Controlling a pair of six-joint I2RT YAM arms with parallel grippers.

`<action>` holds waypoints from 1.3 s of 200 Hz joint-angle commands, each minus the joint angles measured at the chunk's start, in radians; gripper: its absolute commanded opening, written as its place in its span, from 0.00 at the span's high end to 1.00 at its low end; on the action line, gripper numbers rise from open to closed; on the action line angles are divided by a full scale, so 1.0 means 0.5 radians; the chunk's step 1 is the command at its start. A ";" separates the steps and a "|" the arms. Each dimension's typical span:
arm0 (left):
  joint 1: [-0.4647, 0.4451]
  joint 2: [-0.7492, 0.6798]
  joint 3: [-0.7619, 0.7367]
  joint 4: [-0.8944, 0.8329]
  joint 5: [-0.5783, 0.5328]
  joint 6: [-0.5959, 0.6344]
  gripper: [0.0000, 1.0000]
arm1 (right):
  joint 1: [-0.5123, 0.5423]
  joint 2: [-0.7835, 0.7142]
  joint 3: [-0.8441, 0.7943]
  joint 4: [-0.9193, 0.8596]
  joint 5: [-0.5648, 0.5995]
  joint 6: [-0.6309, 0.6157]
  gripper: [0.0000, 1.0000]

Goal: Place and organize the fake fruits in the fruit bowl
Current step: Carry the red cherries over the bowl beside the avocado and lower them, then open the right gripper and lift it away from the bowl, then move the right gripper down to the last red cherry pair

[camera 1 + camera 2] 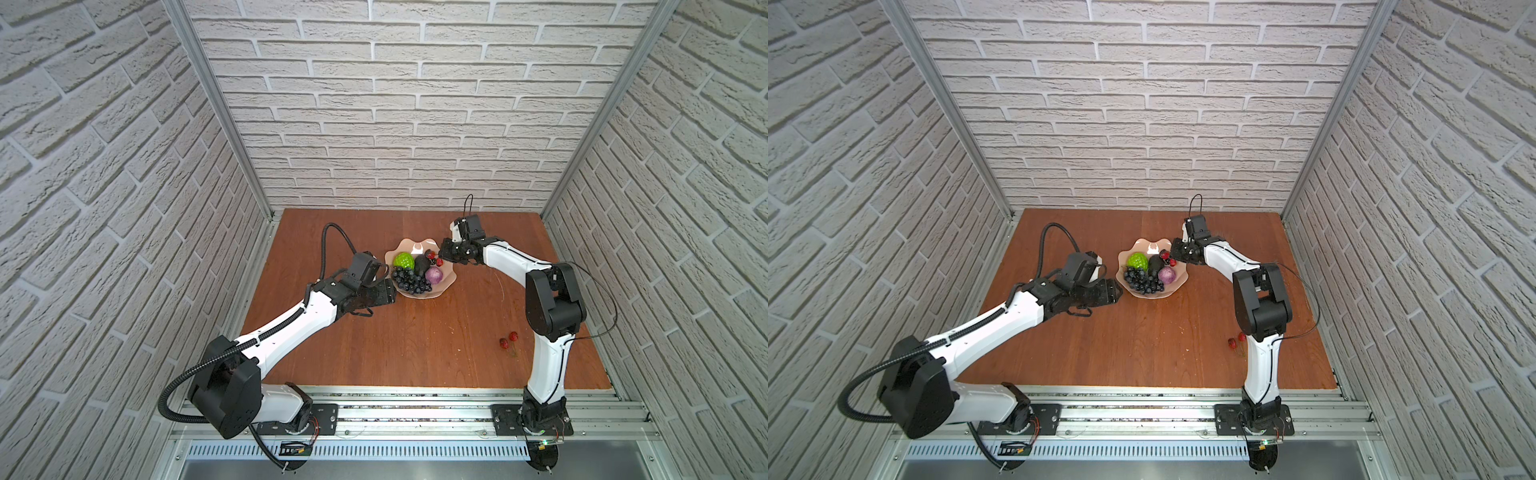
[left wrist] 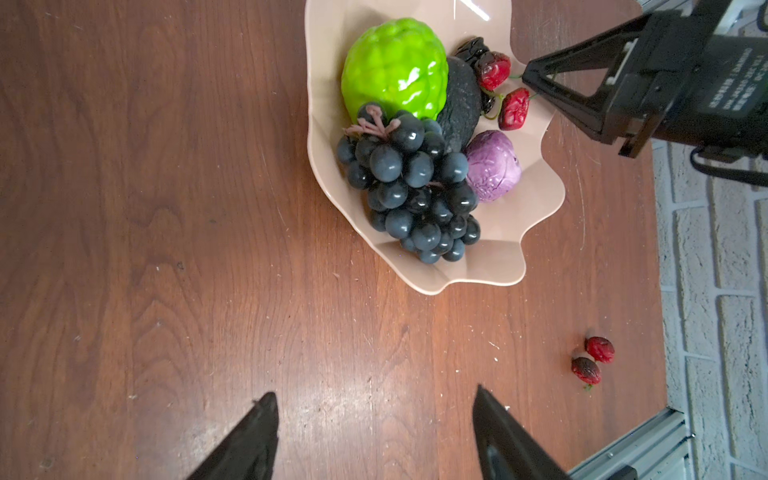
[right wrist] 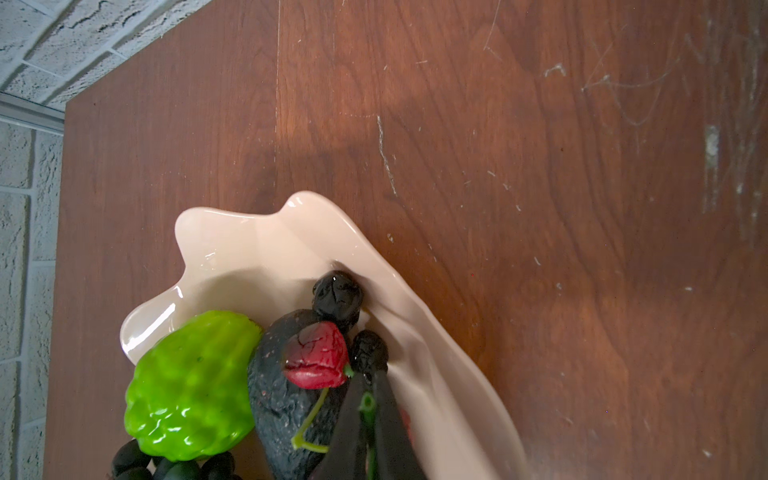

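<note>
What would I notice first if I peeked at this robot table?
The bowl toward the back of the table, piled with a shiny green fruit and dark grapes, grabs the eye first. At its rim the right gripper pinches the stem of two red cherries. Two more cherries lie alone on the table, far from the bowl.

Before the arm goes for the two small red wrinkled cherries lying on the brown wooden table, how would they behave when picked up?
The two small red wrinkled cherries look tiny, so probably light. Being rounded, they might roll on the flat brown wooden table if nudged. Their wrinkled skin suggests they are not very slippery.
</note>
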 commanded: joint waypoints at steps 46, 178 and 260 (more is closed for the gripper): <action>0.003 -0.055 0.036 0.001 -0.023 0.011 0.26 | 0.022 -0.169 -0.037 -0.029 0.029 -0.073 0.67; -0.074 -0.108 0.044 -0.016 -0.056 0.092 0.26 | 0.106 -0.880 -0.181 -0.442 0.344 -0.320 0.56; -0.100 0.003 0.103 0.135 -0.024 0.209 0.26 | 0.086 -1.628 -0.824 -1.162 0.664 -0.143 0.49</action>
